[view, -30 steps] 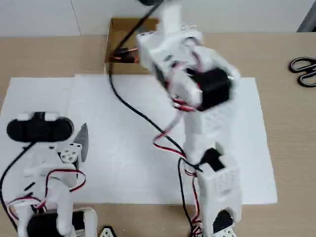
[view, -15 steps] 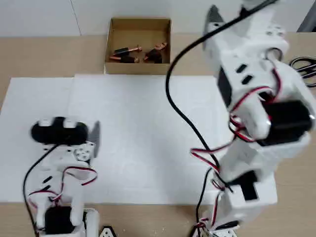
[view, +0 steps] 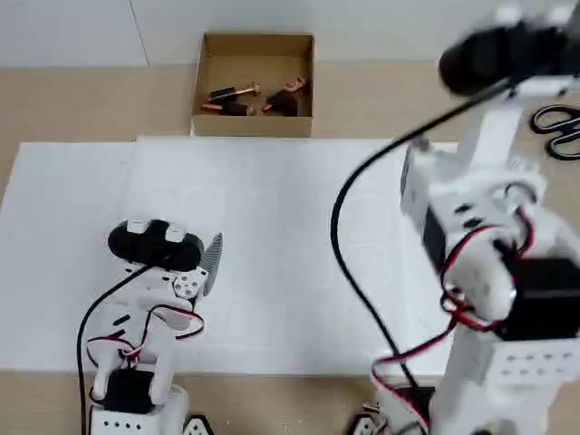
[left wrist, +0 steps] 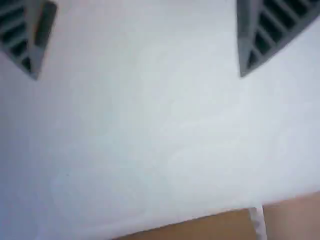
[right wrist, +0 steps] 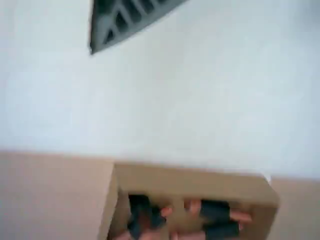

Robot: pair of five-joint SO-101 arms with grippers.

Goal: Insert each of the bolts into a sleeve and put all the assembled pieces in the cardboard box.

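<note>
The cardboard box (view: 256, 40) stands at the table's far edge, and copper bolts in black sleeves (view: 234, 96) lie inside it. In the right wrist view the box (right wrist: 190, 176) sits beyond the white sheet with the same pieces (right wrist: 212, 220) in it. One finger (right wrist: 127, 22) of my right gripper hangs over the sheet; nothing meets its tip and it holds nothing. My right arm (view: 494, 272) is folded back at the right side. My left gripper (left wrist: 137, 74) is open and empty above bare white paper, at the near left (view: 207, 263) in the high view.
A white paper sheet (view: 272, 236) covers most of the wooden table. Scissors (view: 557, 127) lie at the far right edge. A black cable (view: 349, 245) arcs over the sheet from the right arm.
My right arm has drawn back from over the box to the right side, uncovering the box. My left arm has shifted to the right along the sheet's near part.
</note>
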